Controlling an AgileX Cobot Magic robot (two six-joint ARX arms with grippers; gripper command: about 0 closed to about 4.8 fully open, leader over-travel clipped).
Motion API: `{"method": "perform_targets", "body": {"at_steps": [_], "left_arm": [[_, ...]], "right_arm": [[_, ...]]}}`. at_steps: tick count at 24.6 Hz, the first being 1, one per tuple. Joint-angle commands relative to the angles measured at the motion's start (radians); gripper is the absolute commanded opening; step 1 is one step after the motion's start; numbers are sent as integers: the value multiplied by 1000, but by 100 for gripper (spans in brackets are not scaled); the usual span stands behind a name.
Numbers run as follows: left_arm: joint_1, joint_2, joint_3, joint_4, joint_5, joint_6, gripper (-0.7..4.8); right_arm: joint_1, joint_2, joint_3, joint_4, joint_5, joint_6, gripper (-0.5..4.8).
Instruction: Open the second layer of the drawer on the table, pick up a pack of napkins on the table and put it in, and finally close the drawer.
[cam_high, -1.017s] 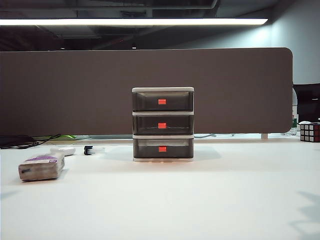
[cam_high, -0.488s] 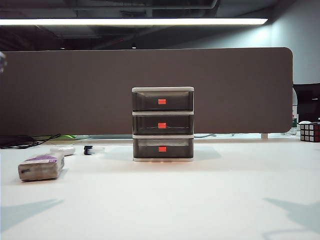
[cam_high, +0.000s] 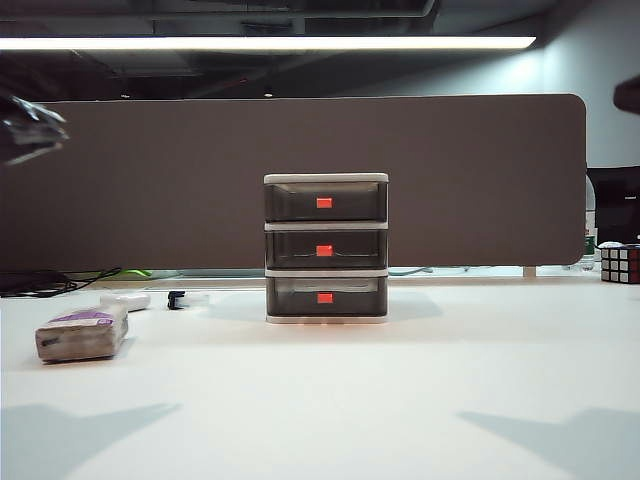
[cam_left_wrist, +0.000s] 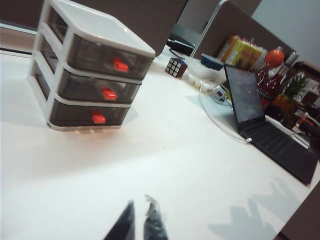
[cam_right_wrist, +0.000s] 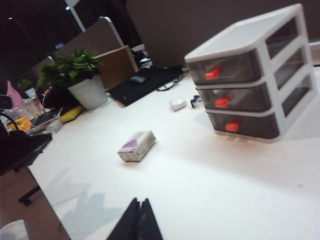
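1. Exterior view: you have one drawer (cam_high: 326, 248) unit on the table (cam_high: 400, 400), three tiers, all shut, including the second layer (cam_high: 326, 250). One pack of napkins (cam_high: 84, 333) lies well left of it. The left gripper (cam_high: 25, 127) shows only as a blur at the upper left edge.
2. Left wrist view: your left gripper (cam_left_wrist: 140, 220) hangs above bare table, fingers nearly together, holding nothing. One Rubik's cube (cam_left_wrist: 176, 67), one laptop (cam_left_wrist: 265, 127).
3. Right wrist view: your right gripper (cam_right_wrist: 140, 220) has its fingers pressed together, empty. One potted plant (cam_right_wrist: 80, 77).
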Motion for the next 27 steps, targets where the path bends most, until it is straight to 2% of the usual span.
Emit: {"method": "perform_targets", "body": {"at_steps": [1,3,8,9,11,15,22,24,27], "left_arm": [[-98,143,8,167,-134,47,25],[-134,285,18,301,-169,60,26],[-133,723,145,549,-157,118,29],[-133,843,191,594,-128,124,39],[-133,1018,260,657,-101,127,105],[-134,1291,364,817,-101,126,117],[-132,1383,433,872,-108,126,116],[-132,1383,462,866,-163,122,116],[-140,1419,555,755,-346,168,125]], "right_arm": [[75,3,32,22,109,-12,-5],[124,19,57,19,154,-35,-5],[168,154,117,27,190,-70,-5],[169,204,144,27,190,-98,-5],[172,296,198,27,190,-146,-5],[172,502,311,29,186,-218,-5],[172,755,399,91,99,-263,-5],[172,833,417,130,96,-263,-5],[175,942,435,222,88,-263,-4]]}}
